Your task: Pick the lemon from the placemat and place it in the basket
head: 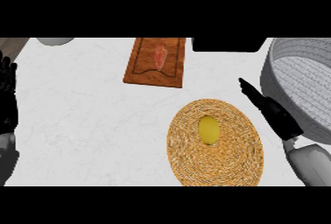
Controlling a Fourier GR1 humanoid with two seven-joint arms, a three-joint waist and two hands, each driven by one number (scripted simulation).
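Lemon (208,130) sits near the middle of the woven placemat (220,168), nothing touching it. Right hand (271,109) is just off the mat's right edge, between it and the grey basket (270,81), fingers straight and together, holding nothing. Left hand (6,96) rests open at the left edge. Loads of bare counter (84,122) left of the mat.

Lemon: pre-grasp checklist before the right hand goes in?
1. Lemon lying on placemat, nothing covering it: ok.
2. Right hand open, fingers straight: ok.
3. Right hand over lemon: not ok; it is beside the placemat, between it and the basket.
4. Basket opening in view, right of the placemat: ok.
5. Left hand resting at the left edge, away from the lemon: ok.
6. Right hand's height above the counter: cannot tell.
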